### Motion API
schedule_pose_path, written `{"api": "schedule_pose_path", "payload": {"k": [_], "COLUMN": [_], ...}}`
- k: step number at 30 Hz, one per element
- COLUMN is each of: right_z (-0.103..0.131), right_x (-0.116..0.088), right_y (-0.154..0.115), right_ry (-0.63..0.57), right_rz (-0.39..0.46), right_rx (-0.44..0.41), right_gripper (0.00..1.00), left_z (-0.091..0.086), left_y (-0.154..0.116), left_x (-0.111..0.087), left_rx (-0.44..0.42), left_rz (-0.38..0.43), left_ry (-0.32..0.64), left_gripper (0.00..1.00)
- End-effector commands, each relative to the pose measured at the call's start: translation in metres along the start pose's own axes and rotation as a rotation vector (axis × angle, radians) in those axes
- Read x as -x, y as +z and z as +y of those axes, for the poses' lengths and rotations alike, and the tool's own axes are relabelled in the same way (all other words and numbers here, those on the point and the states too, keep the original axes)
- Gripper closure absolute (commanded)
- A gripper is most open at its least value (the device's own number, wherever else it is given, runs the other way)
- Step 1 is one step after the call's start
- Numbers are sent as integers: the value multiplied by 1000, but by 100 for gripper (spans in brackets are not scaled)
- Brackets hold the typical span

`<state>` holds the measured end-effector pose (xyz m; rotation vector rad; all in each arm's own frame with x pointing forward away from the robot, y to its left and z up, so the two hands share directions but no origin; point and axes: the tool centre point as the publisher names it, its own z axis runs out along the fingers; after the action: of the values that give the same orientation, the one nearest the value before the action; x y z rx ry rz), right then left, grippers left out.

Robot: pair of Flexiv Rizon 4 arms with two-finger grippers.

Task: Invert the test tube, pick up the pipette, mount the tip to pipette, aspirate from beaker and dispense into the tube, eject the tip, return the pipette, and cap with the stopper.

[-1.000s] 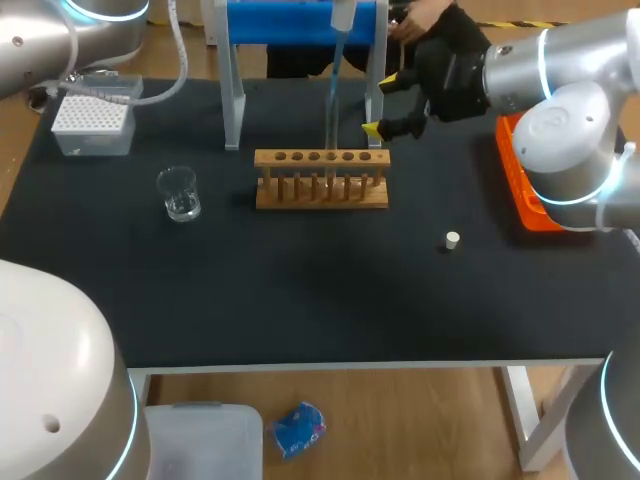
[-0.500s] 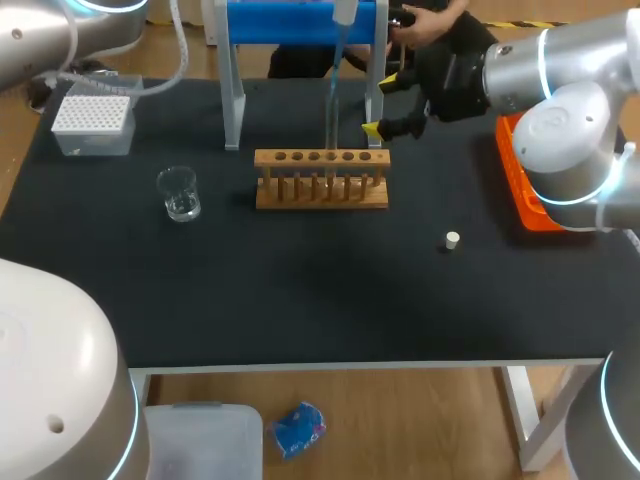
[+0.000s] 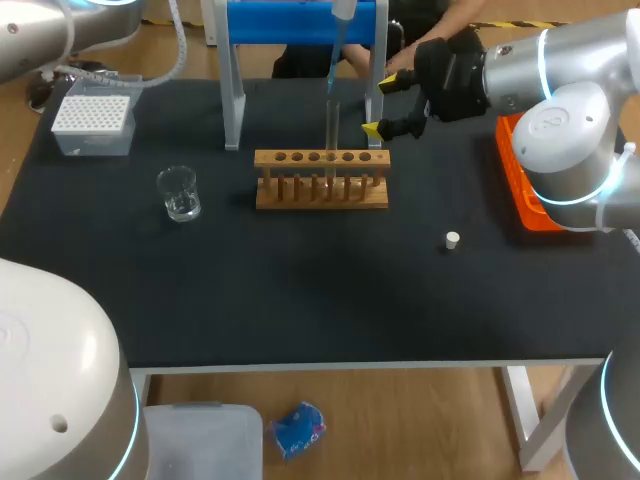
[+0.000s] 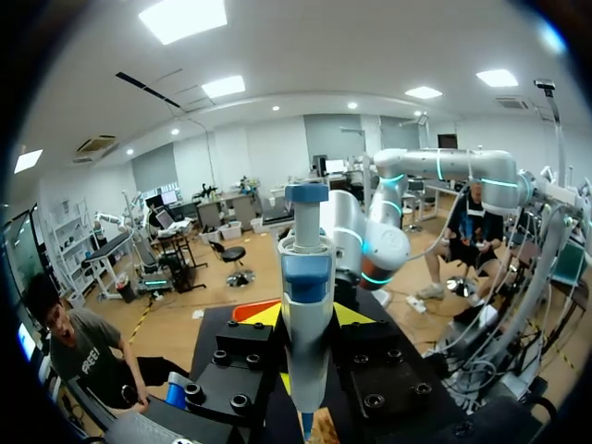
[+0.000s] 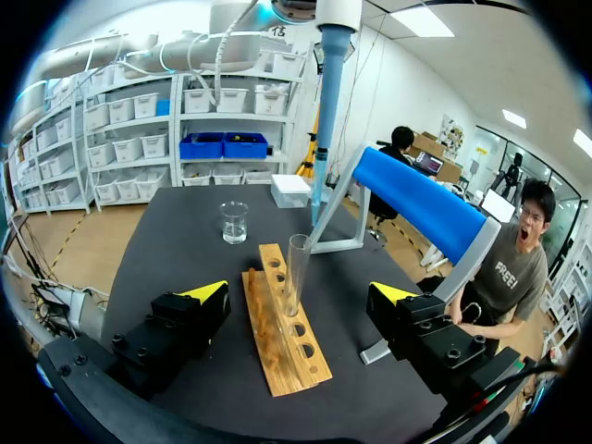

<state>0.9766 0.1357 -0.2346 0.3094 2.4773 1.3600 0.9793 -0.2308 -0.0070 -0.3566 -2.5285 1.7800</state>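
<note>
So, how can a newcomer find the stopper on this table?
Start at the wooden rack in the middle of the black table. To its right and nearer the front edge, before the orange tray, the stopper sits alone. It is the only small white piece there, touching nothing.

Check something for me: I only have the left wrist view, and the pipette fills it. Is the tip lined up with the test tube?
Observer: Close. In the right wrist view the pipette ends just above the mouth of the test tube, which stands upright in the wooden rack. It does not look down inside.
Operator: Right gripper holding the tube?
Observer: No. The right gripper is open, with its fingers off to the right of the tube and both clear of it.
Operator: Stopper?
Observer: The stopper lies on the table, right of the rack, with nothing touching it.
</note>
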Motion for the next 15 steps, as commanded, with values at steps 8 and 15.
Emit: {"api": "schedule_pose_path", "payload": {"k": [8,15], "right_z": [0,0], "right_x": [0,0], "right_y": [0,0], "right_ry": [0,0], "right_rz": [0,0], "right_rx": [-1,-1], "right_gripper": [0,0], "left_z": [-6,5], "left_y": [-23,-39], "left_x": [-24,-53], "left_rx": [21,-2], "left_rz": [-35,-63], "left_ry": [-34,-61], "left_gripper": [100,100]}}
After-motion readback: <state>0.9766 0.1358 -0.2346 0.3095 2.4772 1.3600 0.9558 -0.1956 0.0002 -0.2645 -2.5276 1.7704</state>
